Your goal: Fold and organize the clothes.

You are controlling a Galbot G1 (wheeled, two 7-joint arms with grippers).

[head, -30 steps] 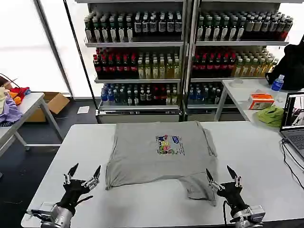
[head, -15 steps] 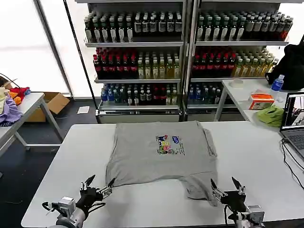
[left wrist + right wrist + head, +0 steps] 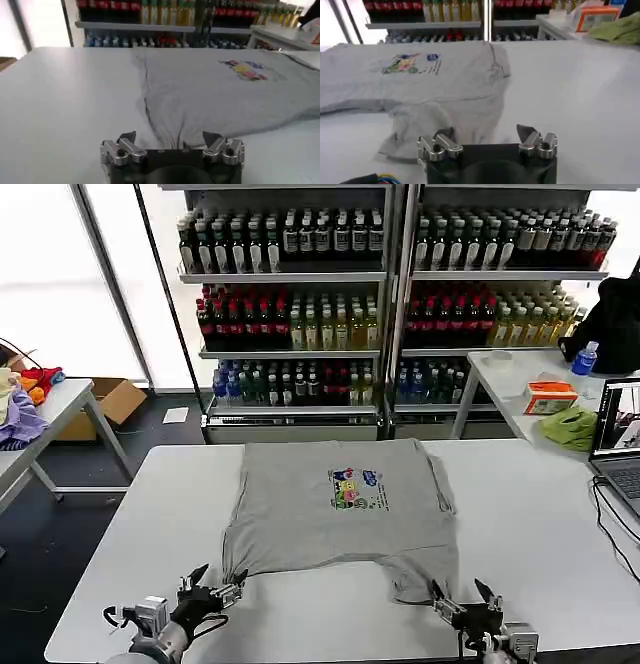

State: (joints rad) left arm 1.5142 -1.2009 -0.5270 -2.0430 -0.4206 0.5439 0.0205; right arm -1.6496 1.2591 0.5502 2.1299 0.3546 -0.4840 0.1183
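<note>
Left gripper [image 3: 213, 589] low at the near table edge, jaws spread and holding nothing; its fingertips sit just at the near-left hem corner of the grey shirt [image 3: 340, 509], touching or all but touching, can't tell which. Right gripper [image 3: 463, 604] likewise spread and empty, just short of the drooping near-right corner of the shirt, which lies a little ahead and slightly inboard of it. Shirt lies flat on the white table [image 3: 540, 524], print [image 3: 355, 487] up, near-side sleeve still sticking out, long axis running left to right across the table. Each gripper is matched to its own near corner; the left looks nearer. Judgement: a forward reach and pinch at the hem comes next, then a fold away from the robot.
</note>
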